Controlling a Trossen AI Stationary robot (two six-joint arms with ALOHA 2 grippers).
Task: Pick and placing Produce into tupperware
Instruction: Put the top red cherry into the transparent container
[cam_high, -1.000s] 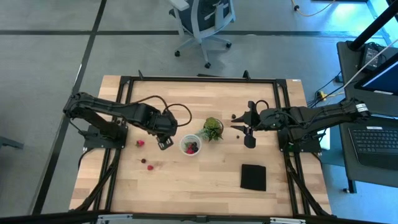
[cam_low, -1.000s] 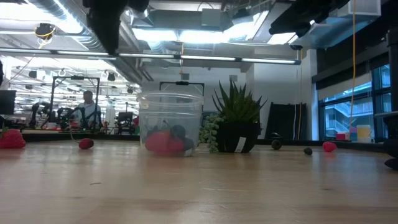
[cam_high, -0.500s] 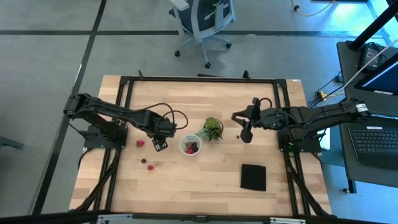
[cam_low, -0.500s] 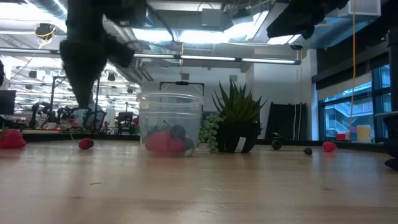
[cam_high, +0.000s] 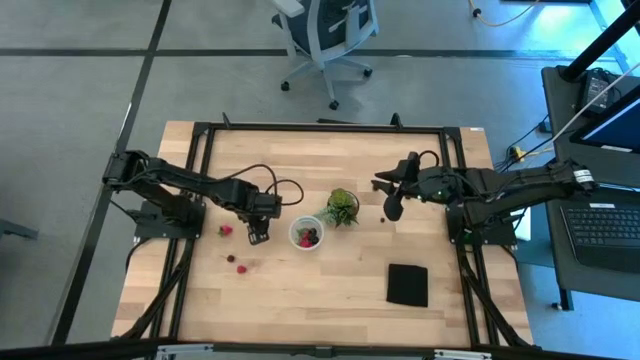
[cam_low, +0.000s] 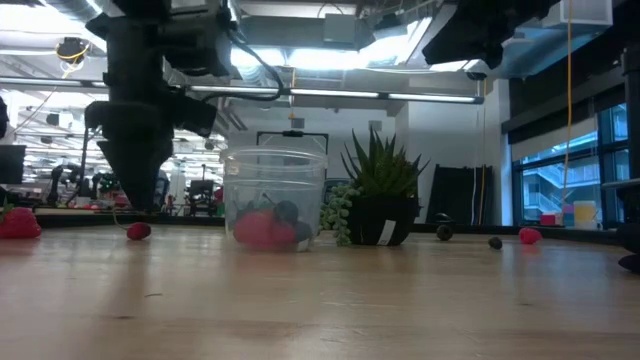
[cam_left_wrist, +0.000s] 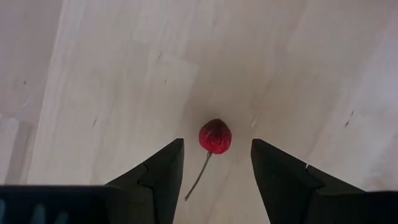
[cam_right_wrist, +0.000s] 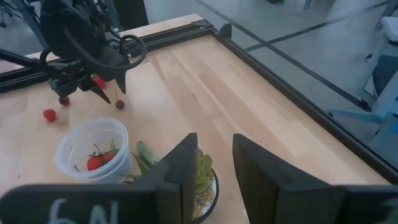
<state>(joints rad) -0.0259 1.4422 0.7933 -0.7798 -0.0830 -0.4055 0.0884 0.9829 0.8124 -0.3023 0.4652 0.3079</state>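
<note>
Here, at the left of the table (cam_high: 200, 300), loose berries: a red one (cam_high: 226, 230) and two more (cam_high: 236, 263) nearer the front edge, all well apart from the tub. Left gripper (cam_high: 255, 235) poised low over a cherry (cam_left_wrist: 215, 136), fingers open with the fruit lying between and just ahead of the tips, nothing held; the stem (cam_left_wrist: 198, 182) trails back toward the wrist. Likely a straddle before closing, so a grasp seems the step in hand. The cherry itself is hidden under the gripper from above; the low view shows only a small dark-red piece (cam_low: 139, 231) beside the gripper's bulk. Tub (cam_high: 307, 234) stands just right of that gripper, upright, already holding a few red and dark pieces (cam_right_wrist: 94, 162); exact count hard to make out through the wall. Plant (cam_high: 341, 207) just beside the tub. Right gripper (cam_high: 392, 208) hovers right of the plant, fingers parted, empty; a dark berry (cam_high: 385, 218) lies near it, probably its target. Black square (cam_high: 407, 285) lies further right, toward the front edge.
</note>
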